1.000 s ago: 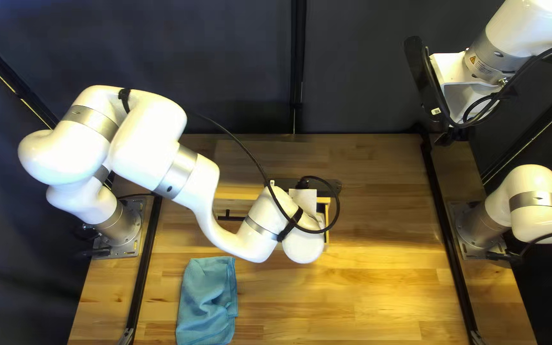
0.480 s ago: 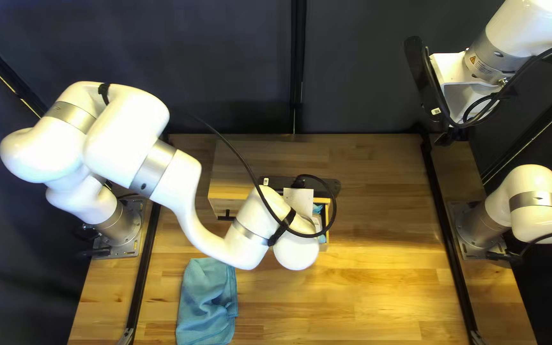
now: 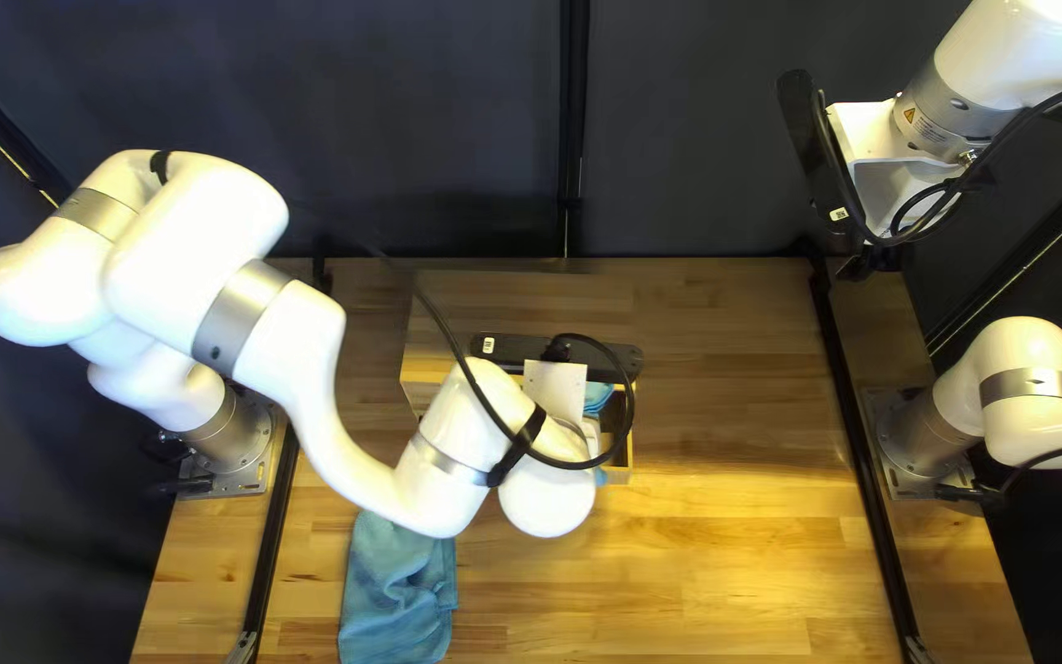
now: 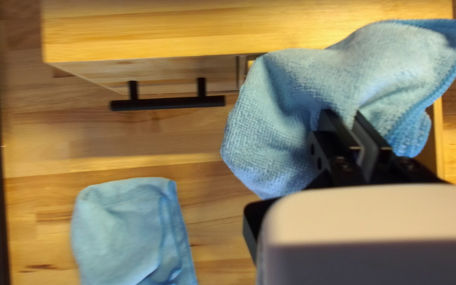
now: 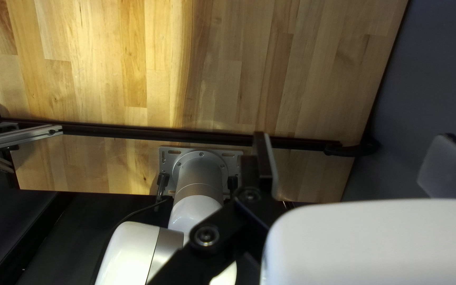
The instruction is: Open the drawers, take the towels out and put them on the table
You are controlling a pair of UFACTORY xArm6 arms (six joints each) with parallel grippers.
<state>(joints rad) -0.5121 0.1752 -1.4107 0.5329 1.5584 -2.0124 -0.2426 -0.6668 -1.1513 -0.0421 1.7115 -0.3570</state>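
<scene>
Pale butcher-block wooden worktop (image 3: 725, 304) of glued strips, dimmer toward the far edge. Across the near right part, a warm yellow band of light (image 3: 734, 498). Behind the far edge, a dark blue-grey curtain (image 3: 420, 101) as back wall, split near the middle by a black vertical post (image 3: 573, 129). Along left and right, thin black metal rails (image 3: 854, 433), with narrow strips of the same wood just beyond.

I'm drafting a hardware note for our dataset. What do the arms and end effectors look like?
The left arm and right arm: glossy white rounded shells, brushed silver joint bands, black cables strapped on; the right carries a yellow warning label. The left end effector and right end effector: black fingers on bolted black links.
</scene>
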